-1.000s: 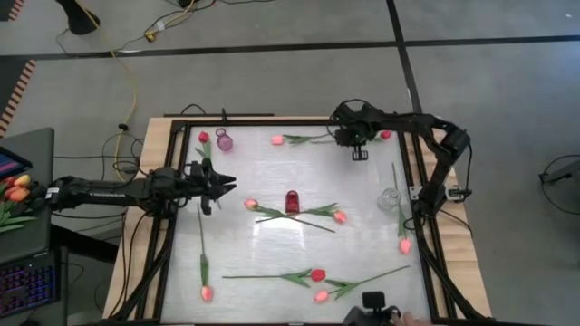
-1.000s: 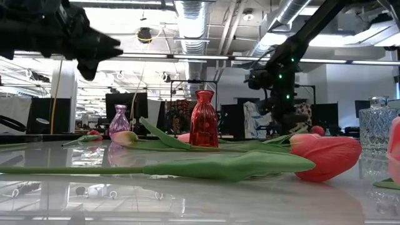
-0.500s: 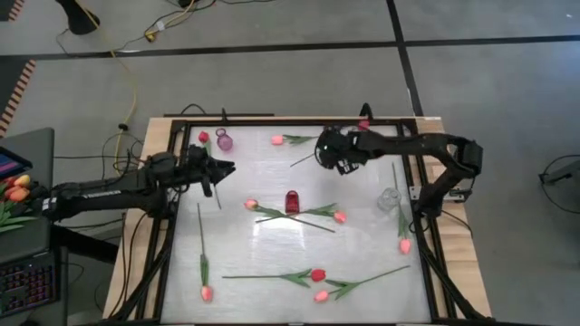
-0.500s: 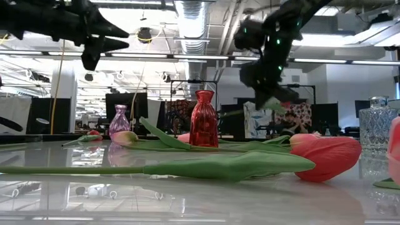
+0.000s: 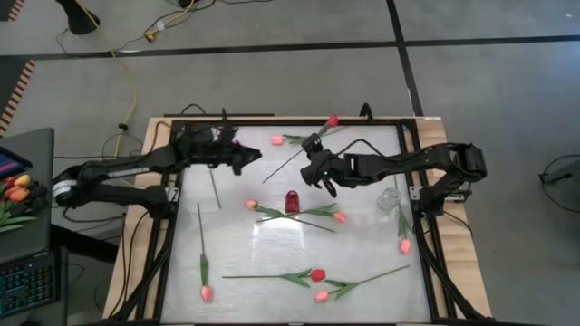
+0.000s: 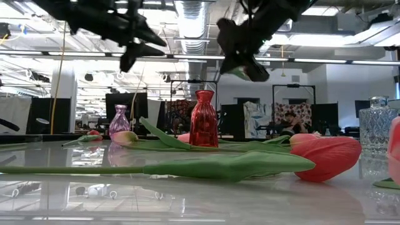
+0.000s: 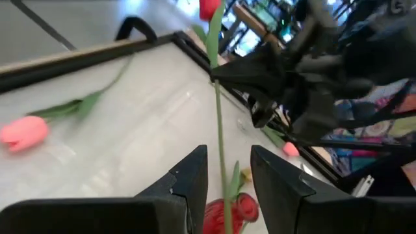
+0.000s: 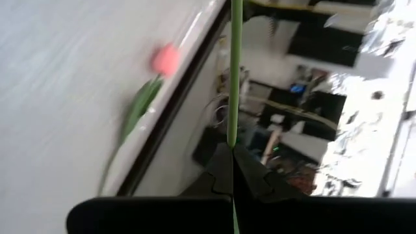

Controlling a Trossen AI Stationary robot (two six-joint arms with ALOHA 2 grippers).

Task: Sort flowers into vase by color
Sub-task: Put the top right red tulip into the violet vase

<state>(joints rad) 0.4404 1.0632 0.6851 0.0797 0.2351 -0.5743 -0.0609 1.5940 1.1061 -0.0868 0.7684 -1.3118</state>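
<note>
My right gripper (image 5: 310, 156) hangs above the table's far middle, shut on a red tulip whose head (image 5: 333, 119) points to the far edge and whose stem end (image 5: 266, 179) points near-left. My left gripper (image 5: 256, 156) is open, just left of that stem end. In the left wrist view the stem (image 7: 220, 130) shows in the gap between its fingers, touching neither. The red vase (image 5: 292, 201) stands mid-table below them. The purple vase (image 6: 119, 120) stands far left and the clear vase (image 5: 390, 197) at the right. My right gripper pinches the red tulip's stem (image 8: 233, 133) between its two shut fingertips, somewhat nearer the head than the free end. The fingers come from the table's right, slanting a little down. The tulip is lifted clear of the table, its stem slanting.
Several tulips lie flat on the white table: a pink one (image 5: 276, 139) at the far edge, a crossed pair (image 5: 251, 205) beside the red vase, one (image 5: 404, 244) at the right, three along the near part (image 5: 317, 274). A loose stem (image 5: 216, 190) lies under my left arm. A black frame (image 5: 172, 226) rims the table.
My right gripper has swung from the far right corner toward the table's middle and risen, rolling its wrist, carrying the red tulip clear of the table. My left gripper has risen and gone toward the far edge and the right, nearer the tulip's stem, staying open.
</note>
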